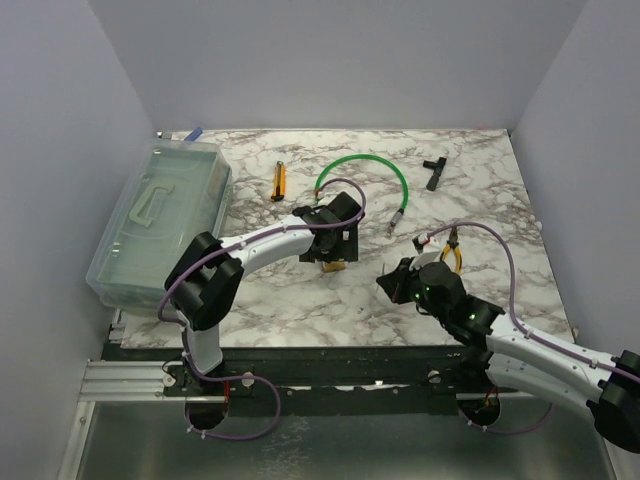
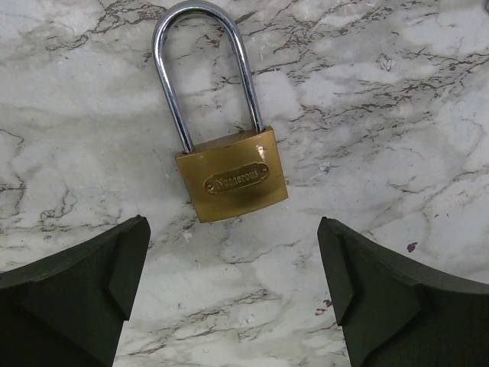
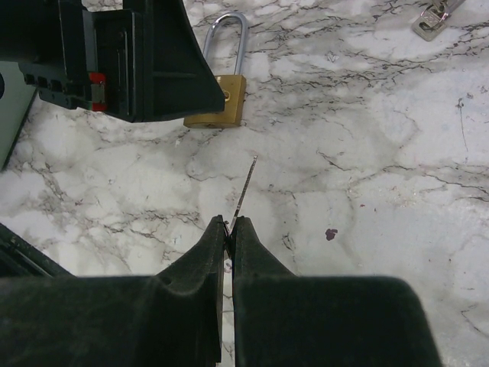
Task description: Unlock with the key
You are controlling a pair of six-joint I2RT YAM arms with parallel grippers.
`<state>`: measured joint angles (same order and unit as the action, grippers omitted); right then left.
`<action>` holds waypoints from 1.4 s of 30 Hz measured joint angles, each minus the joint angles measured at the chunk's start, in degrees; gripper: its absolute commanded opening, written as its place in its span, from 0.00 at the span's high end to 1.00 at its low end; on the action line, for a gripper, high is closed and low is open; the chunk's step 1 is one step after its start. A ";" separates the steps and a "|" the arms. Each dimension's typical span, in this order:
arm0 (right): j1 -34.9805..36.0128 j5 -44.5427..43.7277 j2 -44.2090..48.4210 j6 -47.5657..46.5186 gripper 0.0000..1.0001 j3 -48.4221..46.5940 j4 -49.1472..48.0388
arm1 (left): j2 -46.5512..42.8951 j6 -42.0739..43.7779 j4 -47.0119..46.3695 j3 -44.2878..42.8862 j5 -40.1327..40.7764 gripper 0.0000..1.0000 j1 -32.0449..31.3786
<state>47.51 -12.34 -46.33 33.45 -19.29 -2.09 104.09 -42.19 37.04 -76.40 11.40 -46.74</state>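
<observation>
I can't see inside the cloudy plastic box (image 1: 160,225) on the marble desk (image 1: 300,300). My right wrist and top views show the tiny silvery key (image 3: 243,191), pinched in the right jaws near the brass padlock (image 2: 233,183). The left jaws hang wide apart above it.

A small brass padlock (image 1: 336,266) is seen just under the left gripper (image 1: 330,252) on the white marble-patterned table top (image 1: 480,200).

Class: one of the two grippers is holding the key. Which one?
The right gripper: its jaws are shut on the thin key, which sticks out in front of it. The left gripper stands wide open over the padlock, holding nothing.
</observation>
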 measured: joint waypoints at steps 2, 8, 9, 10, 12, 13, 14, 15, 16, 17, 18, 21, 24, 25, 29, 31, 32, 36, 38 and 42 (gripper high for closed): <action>0.00 0.00 0.13 0.11 1.00 0.11 0.00 | 0.61 0.22 0.50 -0.33 0.00 0.01 0.00; 0.00 0.20 1.03 0.24 1.00 0.35 -0.02 | 3.45 1.29 1.57 -2.32 -0.26 0.02 0.00; 0.00 0.24 1.11 0.28 1.00 0.39 -0.02 | 4.33 1.38 1.77 -2.69 -0.26 0.02 0.00; 0.00 0.26 1.16 0.42 1.00 0.48 0.00 | 5.01 1.46 1.81 -2.97 -0.26 0.03 0.00; 0.00 0.46 1.46 0.59 1.00 0.72 0.02 | 6.43 1.62 2.08 -3.69 -0.26 0.05 0.00; 0.00 0.55 1.66 0.61 1.00 0.83 0.02 | 7.26 1.73 2.08 -4.17 -0.28 0.06 0.00; 0.00 0.68 1.86 0.66 1.00 0.92 0.02 | 8.07 1.77 2.12 -4.76 -0.28 0.07 0.00; 0.00 0.81 2.08 0.68 1.00 0.98 0.02 | 8.66 1.77 2.10 -5.16 -0.28 0.08 0.00; 0.00 0.90 2.25 0.76 1.00 1.03 0.02 | 9.35 1.75 2.25 -5.75 -0.26 0.09 0.00; 0.00 1.07 2.45 0.85 1.00 1.07 0.02 | 9.81 1.73 2.36 -6.21 -0.26 0.10 0.00; 0.00 1.11 2.64 1.01 1.00 1.14 0.02 | 10.36 1.55 2.64 -6.80 -0.24 0.11 0.00; 0.00 1.31 2.99 1.09 1.00 1.42 0.02 | 11.89 0.72 3.58 -8.81 -0.13 0.14 0.00; -0.02 1.33 3.15 1.11 1.00 1.77 0.04 | 13.09 -0.68 5.22 -10.27 0.66 0.18 0.02; 0.00 1.33 3.17 1.14 1.00 1.81 0.04 | 13.55 -1.33 5.79 -10.75 1.07 0.19 0.00; 0.00 1.40 3.19 1.14 1.00 1.84 0.02 | 13.97 -3.34 6.91 -11.23 2.34 0.23 0.00; 0.00 1.44 3.23 1.11 1.00 1.84 0.02 | 14.01 -4.22 7.21 -11.23 2.97 0.25 0.00; -0.02 1.46 3.26 1.14 1.00 1.84 0.02 | 14.01 -4.50 7.30 -11.23 3.17 0.27 0.00; 0.00 1.51 3.32 1.14 1.00 1.84 0.02 | 14.10 -5.64 7.43 -11.23 3.69 0.32 0.00; 0.00 1.53 3.37 1.14 1.00 1.84 0.02 | 14.10 -6.03 7.43 -11.23 3.82 0.43 0.00; -0.02 1.53 3.37 1.11 1.00 1.84 0.02 | 14.08 -6.84 7.34 -11.06 4.24 0.71 -0.13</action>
<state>47.48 -10.81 -42.96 34.57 -17.45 -2.07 118.17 -49.04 44.38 -87.46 15.64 -46.87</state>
